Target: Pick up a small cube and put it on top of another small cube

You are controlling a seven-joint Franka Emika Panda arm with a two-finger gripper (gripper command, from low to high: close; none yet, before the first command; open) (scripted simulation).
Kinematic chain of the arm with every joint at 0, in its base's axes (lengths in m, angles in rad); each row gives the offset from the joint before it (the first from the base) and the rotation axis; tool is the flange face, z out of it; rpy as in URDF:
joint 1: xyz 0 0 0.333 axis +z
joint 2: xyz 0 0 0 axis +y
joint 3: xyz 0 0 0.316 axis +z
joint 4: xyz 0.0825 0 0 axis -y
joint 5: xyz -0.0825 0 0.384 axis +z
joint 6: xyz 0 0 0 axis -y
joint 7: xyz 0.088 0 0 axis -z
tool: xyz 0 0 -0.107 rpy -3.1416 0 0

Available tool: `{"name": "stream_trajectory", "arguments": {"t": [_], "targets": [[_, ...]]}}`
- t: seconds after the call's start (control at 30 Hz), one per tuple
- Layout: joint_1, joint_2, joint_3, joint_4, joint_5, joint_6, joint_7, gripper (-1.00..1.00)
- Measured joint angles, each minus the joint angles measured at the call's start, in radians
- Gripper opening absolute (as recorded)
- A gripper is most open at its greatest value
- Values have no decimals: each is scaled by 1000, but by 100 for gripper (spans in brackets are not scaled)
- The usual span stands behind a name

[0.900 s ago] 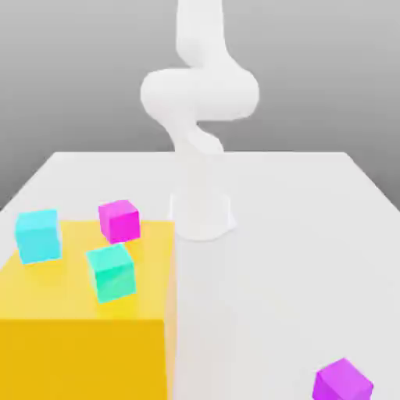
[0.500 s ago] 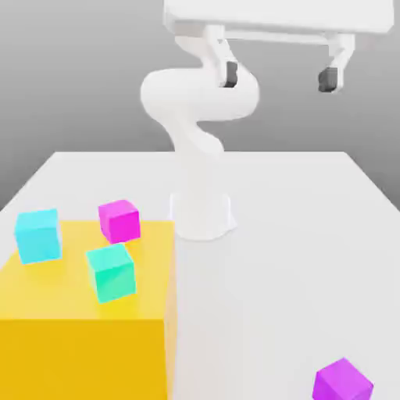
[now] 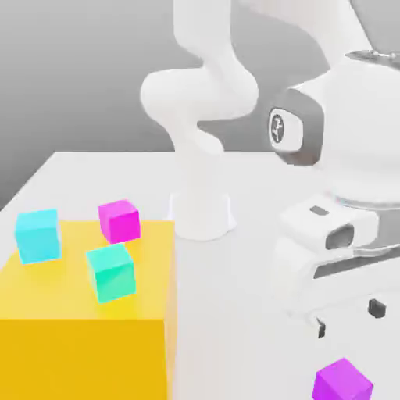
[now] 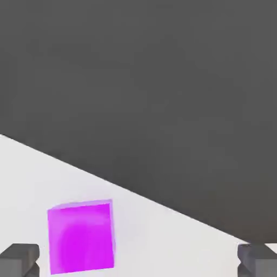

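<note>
Gripper (image 3: 348, 319) hangs above the violet-purple cube (image 3: 341, 382), fingers spread wide and empty, leaving clearance to straddle it. That cube rests on the white table (image 3: 250, 312) near the exterior view's lower right, well apart from the pink-magenta cube (image 3: 119, 220) atop the yellow block (image 3: 78, 328) beside the cyan cube (image 3: 37, 235) and teal cube (image 3: 111, 272).

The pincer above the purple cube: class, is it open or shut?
Open. The pincer has its two dark fingertips set wide apart above the purple cube, which lies untouched on the table.
</note>
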Motion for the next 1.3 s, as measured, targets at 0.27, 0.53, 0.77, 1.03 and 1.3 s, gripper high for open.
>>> {"name": "stream_trajectory", "arguments": {"t": [0.27,0.53,0.77,1.03,1.3], "targets": [[55,240,-36,34,-55,144,30,-100],[42,185,-19,22,-36,100,17,-100],[-32,-64,-59,-40,25,-84,43,-100],[-182,-352,-152,-119,55,-291,153,-100],[-304,-643,-236,-198,78,-498,272,-100]]}}
